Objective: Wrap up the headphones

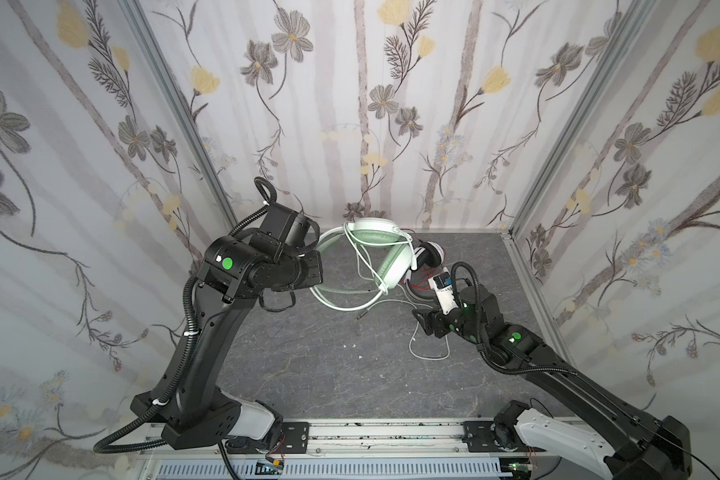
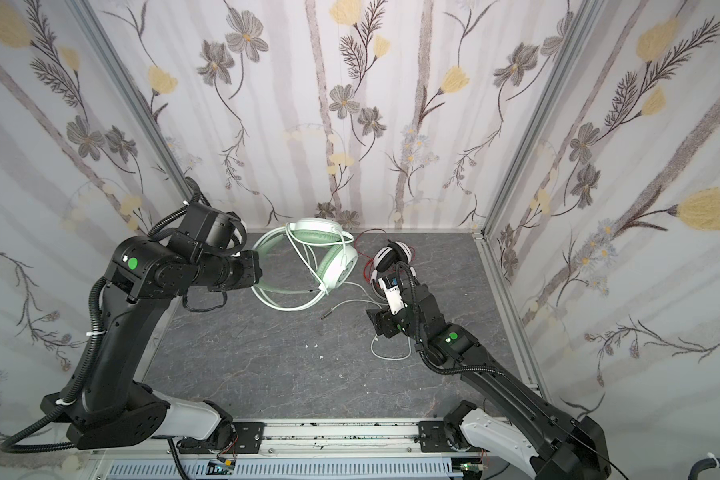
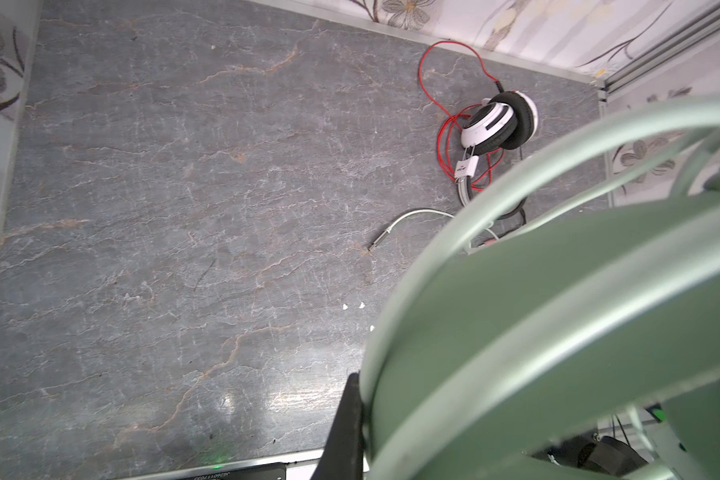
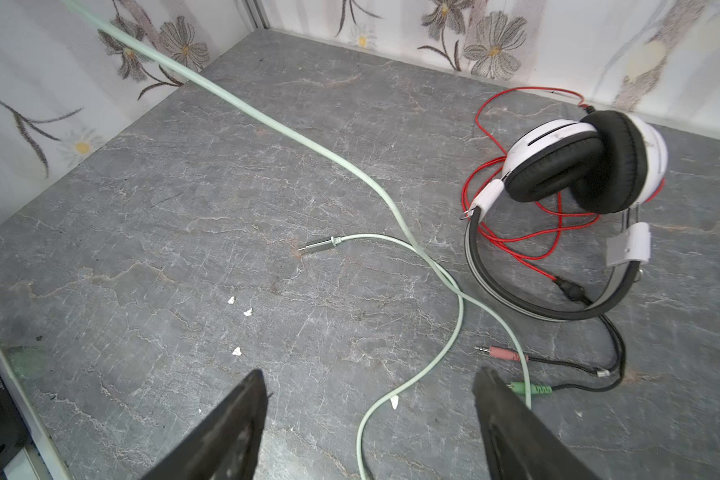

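My right jaws are gaping empty over the slack pale green cord (image 4: 460, 307); my left jaws are clamping the mint-green over-ear headset (image 1: 391, 266) by its band. Pulling now, I am risking snagging the white-and-black red-corded headset (image 4: 578, 166) just beyond my right jaws.

walls (image 1: 350, 104): floral wallpaper | floor (image 1: 308, 365): grey marbled slab | corner posts (image 1: 206, 166): aluminium

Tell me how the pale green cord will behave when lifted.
The pale green cord lies in loose curves, so it is probably floppy and would sag. Its metal plug would likely dangle and swing. Being thin, it may slip.
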`<move>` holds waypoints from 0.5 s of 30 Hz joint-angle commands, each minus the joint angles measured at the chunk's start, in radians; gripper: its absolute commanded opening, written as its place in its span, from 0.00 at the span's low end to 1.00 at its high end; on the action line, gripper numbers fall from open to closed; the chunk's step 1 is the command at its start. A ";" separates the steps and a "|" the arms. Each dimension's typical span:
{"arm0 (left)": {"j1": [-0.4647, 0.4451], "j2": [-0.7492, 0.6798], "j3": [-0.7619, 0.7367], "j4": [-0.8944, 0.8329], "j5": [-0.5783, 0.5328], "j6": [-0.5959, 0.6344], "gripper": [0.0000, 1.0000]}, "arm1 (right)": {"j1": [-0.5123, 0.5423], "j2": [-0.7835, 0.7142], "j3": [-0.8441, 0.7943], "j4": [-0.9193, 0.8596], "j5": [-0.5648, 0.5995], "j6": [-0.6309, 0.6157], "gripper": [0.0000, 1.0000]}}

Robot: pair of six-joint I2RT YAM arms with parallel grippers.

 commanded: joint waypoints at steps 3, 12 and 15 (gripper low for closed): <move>-0.001 0.002 0.053 0.023 0.090 -0.024 0.00 | -0.059 0.146 0.054 0.067 -0.124 -0.033 0.87; 0.000 0.039 0.184 0.013 0.149 -0.045 0.00 | -0.075 0.409 0.176 0.056 -0.154 -0.145 0.86; 0.000 0.066 0.250 0.008 0.174 -0.057 0.00 | -0.085 0.517 0.220 0.053 -0.195 -0.175 0.84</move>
